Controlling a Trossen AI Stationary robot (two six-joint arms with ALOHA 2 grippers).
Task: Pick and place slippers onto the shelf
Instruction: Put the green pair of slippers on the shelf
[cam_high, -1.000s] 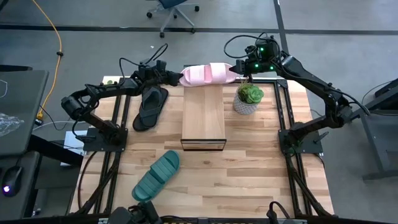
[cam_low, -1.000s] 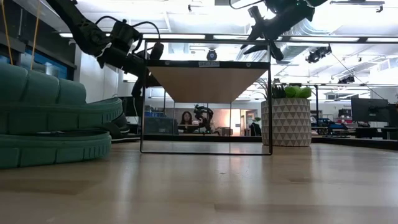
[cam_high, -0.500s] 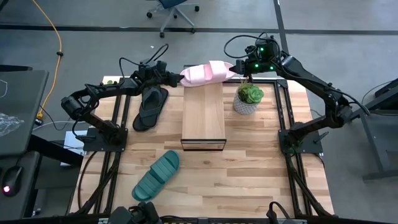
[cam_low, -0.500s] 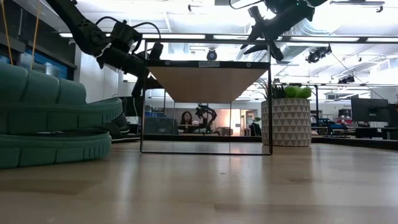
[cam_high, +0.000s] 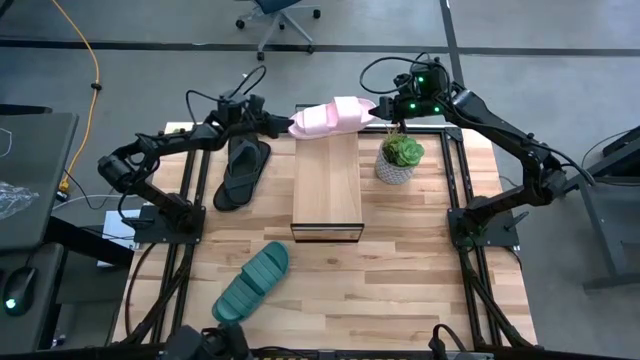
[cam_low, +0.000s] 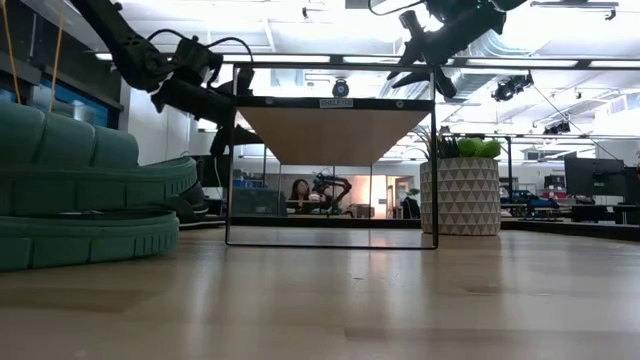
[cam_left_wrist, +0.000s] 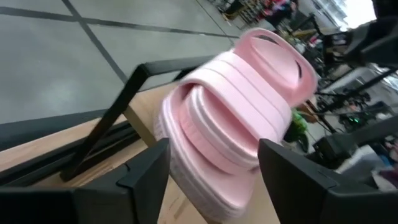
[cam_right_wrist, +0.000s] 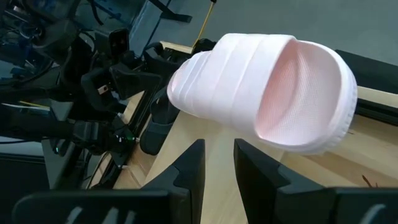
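High view first: you are looking at the left gripper (cam_high: 279, 124) spreading its fingers wide and backing a little off the heel end of the pale pink slide (cam_high: 333, 116), which it was clamping a second ago. The slide is now lying across the far end of the shelf (cam_high: 327, 180), overhanging the plank's far edge. Treat this as the release step of the first placement, and judge it nearly complete.

The right gripper (cam_high: 388, 105) is sitting at the slide's other end; from above you cannot tell whether it is gripping. The right wrist view settles this: its fingers (cam_right_wrist: 186, 168) are standing close together below the slide's open toe, with nothing between them.

The left wrist view is showing what no other view gives you: clear gaps between each finger (cam_left_wrist: 146, 171) and the slide's sides. The low view is showing only the shelf's underside, hiding the slide.

The black flip-flop (cam_high: 241, 172) and the teal ribbed slide (cam_high: 251, 283) are lying on the tabletop (cam_high: 420, 260), to the left of the shelf, still to be placed.
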